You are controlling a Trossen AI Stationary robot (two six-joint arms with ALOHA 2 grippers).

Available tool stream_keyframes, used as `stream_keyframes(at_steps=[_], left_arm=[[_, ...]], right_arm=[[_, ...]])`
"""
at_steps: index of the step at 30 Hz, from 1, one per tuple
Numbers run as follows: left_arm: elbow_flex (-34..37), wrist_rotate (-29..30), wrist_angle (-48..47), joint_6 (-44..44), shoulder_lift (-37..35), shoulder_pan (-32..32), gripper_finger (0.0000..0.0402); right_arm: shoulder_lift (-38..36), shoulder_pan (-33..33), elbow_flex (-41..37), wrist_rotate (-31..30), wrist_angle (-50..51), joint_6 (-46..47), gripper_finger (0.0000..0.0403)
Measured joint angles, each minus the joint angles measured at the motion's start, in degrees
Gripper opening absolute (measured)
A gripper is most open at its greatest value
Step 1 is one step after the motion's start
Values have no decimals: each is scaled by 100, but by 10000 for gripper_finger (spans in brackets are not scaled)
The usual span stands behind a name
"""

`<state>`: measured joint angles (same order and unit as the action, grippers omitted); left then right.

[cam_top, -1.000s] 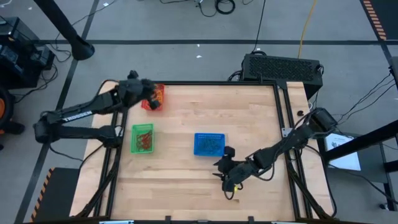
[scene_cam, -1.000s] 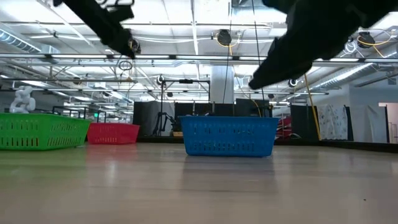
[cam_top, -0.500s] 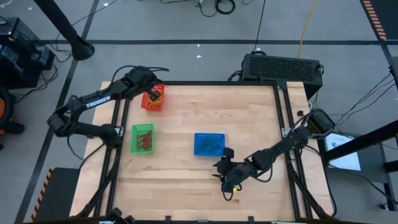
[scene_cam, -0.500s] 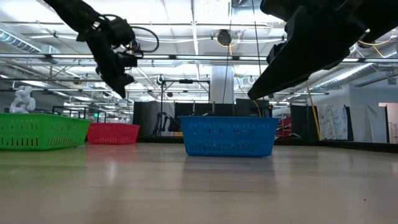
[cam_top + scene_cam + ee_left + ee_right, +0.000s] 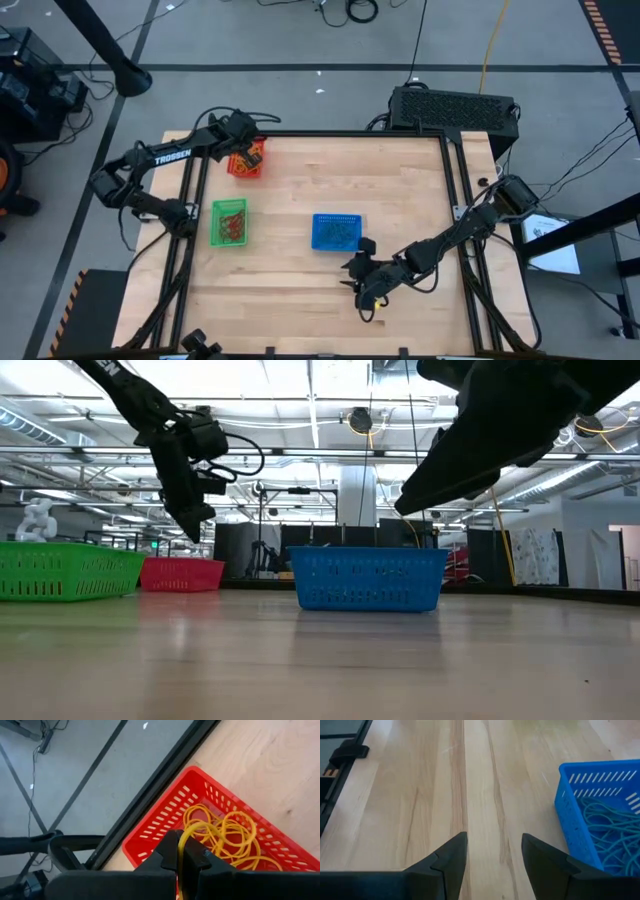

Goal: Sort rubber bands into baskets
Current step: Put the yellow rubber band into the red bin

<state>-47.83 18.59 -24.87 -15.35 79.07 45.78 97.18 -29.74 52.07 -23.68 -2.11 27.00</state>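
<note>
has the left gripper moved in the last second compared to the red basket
Yes. In the high view the left gripper has shifted from the red basket's left edge toward its far rim, holding a yellow rubber band above it.

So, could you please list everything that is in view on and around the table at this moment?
Red basket: one, red, far left corner of the table, holding yellow rubber bands.
Green basket: one, green, left side, holding reddish bands.
Blue basket: one, blue, table middle, holding teal rubber bands.
Table: one, light wood.
Black box: one, behind the table's far right corner.
Left gripper: shut on a yellow rubber band, above the red basket.
Right gripper: open, low over the table near the blue basket.
</note>
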Motion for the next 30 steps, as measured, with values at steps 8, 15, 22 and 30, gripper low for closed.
stream_keyframes(at_steps=[8,15,22,30], left_arm=[[0,34,-6,-2,13,0,36],[0,310,38,2,13,0,106],[0,590,-26,149,13,0,205],[0,588,-872,151,12,0,259]], right_arm=[[-1,0,0,0,14,83,180],[-1,0,0,0,14,83,180],[-3,0,0,0,16,83,180],[-3,0,0,0,18,83,180]])
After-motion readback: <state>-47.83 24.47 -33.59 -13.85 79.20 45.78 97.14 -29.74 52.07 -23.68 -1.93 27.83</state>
